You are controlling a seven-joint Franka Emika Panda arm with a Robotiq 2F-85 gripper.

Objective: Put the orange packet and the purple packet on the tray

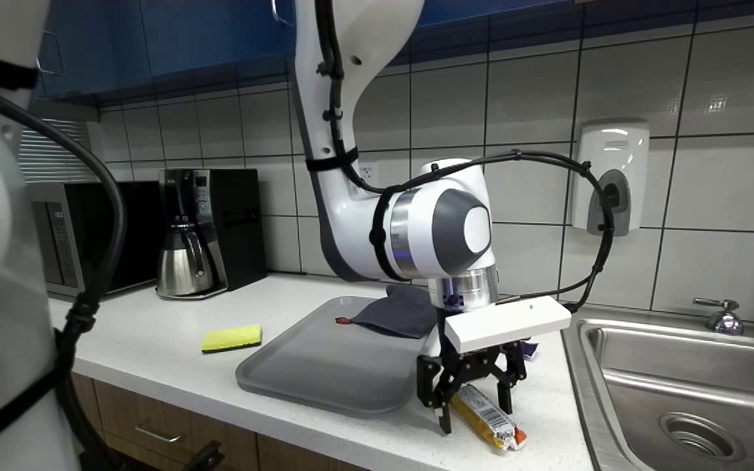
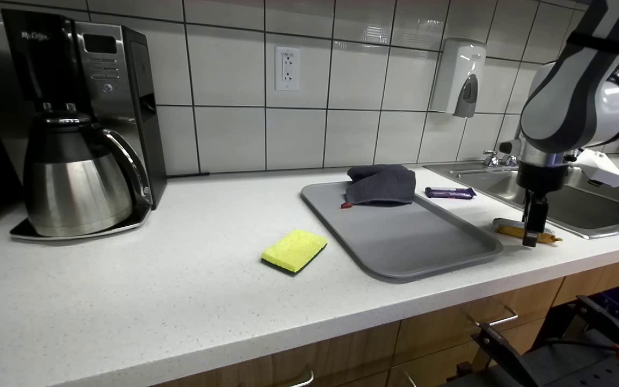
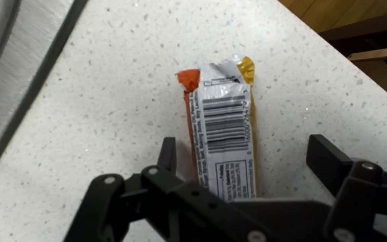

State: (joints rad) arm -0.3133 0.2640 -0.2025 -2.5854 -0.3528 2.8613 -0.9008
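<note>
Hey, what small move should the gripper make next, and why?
Probably close the gripper on the orange packet: its jaws stand open with the packet between them, and the fingertips look low, near the counter, in both exterior views.

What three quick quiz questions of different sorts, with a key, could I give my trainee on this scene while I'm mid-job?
1. Multiple choice: which thing does the black, two-fingered hand straddle?
A: the yellow rectangular sponge
B: the elongated orange-and-white wrapped packet
C: the rounded silver metal carafe
2. True or false: the flat, elongated purple wrapped packet lies outside the large, flat grey rectangular tray.
3. Open: which fabric thing lies on the tray?

Key: 1 B; 2 true; 3 a crumpled, dark grey cloth.
</note>
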